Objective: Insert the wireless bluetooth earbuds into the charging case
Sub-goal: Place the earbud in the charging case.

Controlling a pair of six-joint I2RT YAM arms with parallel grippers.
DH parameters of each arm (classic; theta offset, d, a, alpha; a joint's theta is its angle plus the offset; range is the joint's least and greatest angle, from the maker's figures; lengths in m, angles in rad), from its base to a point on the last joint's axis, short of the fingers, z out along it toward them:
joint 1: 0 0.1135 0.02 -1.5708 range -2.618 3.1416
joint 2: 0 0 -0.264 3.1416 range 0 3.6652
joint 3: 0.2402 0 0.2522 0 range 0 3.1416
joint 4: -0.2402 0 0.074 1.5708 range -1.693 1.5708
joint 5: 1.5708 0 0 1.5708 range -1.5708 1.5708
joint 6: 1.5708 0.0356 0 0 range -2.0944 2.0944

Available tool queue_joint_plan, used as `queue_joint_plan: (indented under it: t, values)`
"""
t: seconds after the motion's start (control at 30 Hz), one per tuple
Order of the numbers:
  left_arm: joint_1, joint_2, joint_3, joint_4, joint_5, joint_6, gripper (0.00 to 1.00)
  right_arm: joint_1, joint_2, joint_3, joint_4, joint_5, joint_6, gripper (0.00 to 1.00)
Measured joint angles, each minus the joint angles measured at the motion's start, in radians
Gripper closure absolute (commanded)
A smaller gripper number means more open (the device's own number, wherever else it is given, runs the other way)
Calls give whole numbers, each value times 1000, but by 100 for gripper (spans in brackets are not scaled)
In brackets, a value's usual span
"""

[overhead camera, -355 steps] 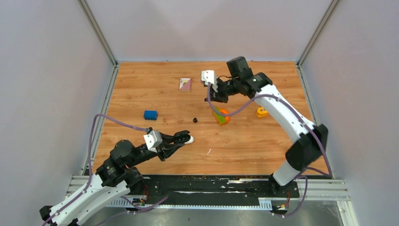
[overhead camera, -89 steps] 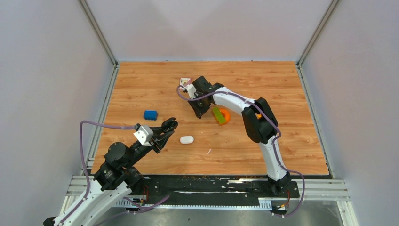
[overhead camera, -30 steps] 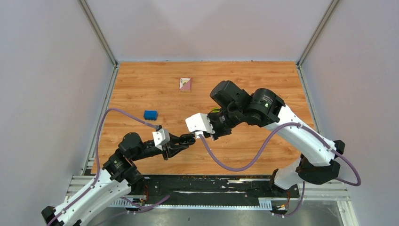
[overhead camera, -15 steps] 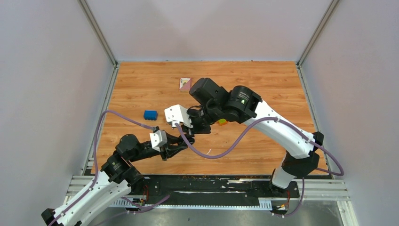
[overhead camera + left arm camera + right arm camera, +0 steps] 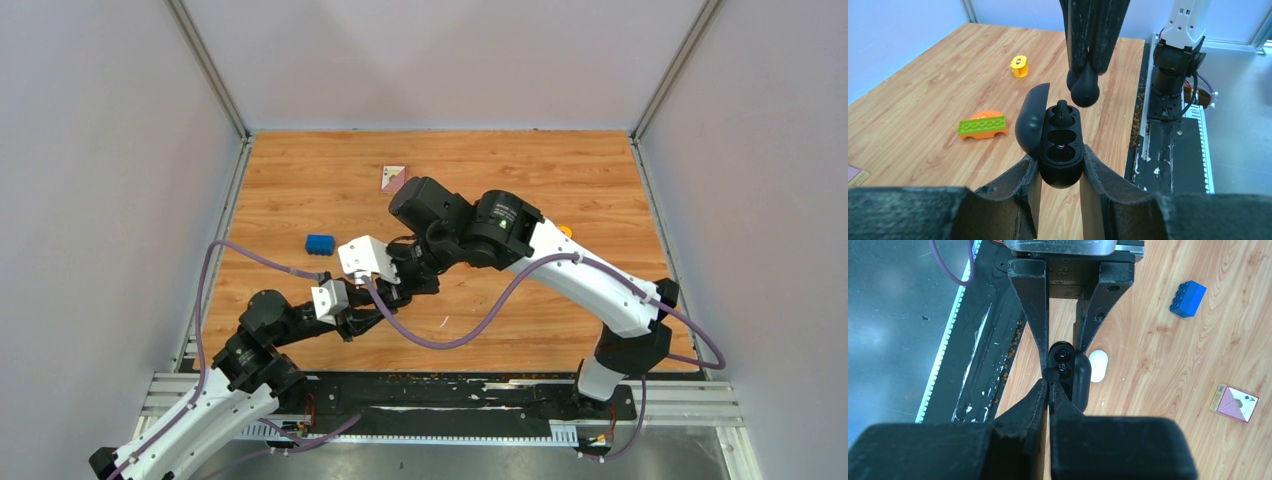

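Swinging in from the far side of the worktop (image 5: 590, 170) over the last 3 s, the right arm has brought the right tool (image 5: 1087, 70) to hang directly over the left tool (image 5: 1060, 167). In the last 0.5 s it has slid a little further toward the left arm. The left tool is clamped on both sides of the black charging case (image 5: 1061, 145), holding it off the worktop with the lid hinged open to one side. The right tool's fingers are pressed together on a black earbud (image 5: 1084, 91), which sits just above the case mouth and apart from it. In the left wrist view the far pocket seems to hold a second bud (image 5: 1062, 109) with its stem poking up, while the near pocket looks empty. The loose bud that lay on the wood 11.8 s ago is gone from that spot, so I judge it to be the one now carried. A white case (image 5: 1097, 366) lies on the worktop below, with the blue block (image 5: 320, 243) and the playing card (image 5: 394, 179) well apart from the action. The task appears close to seating this bud, which calls for a short lowering into the free pocket, and the hanging bud looks nearer the filled one.
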Motion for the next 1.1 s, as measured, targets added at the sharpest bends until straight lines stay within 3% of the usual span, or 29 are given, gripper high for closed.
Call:
queue_joint_plan:
  t: [0.83,0.97,1.1]
  values:
    - [0,-13,-6,7,-2,-7,100,22,75,0,19,51,-7,100]
    - [0,-13,-6,8,-4,-7,100,24,75,0,21,58,-7,85]
    - [0,-13,-6,8,-7,-7,100,24,75,0,22,72,-7,77]
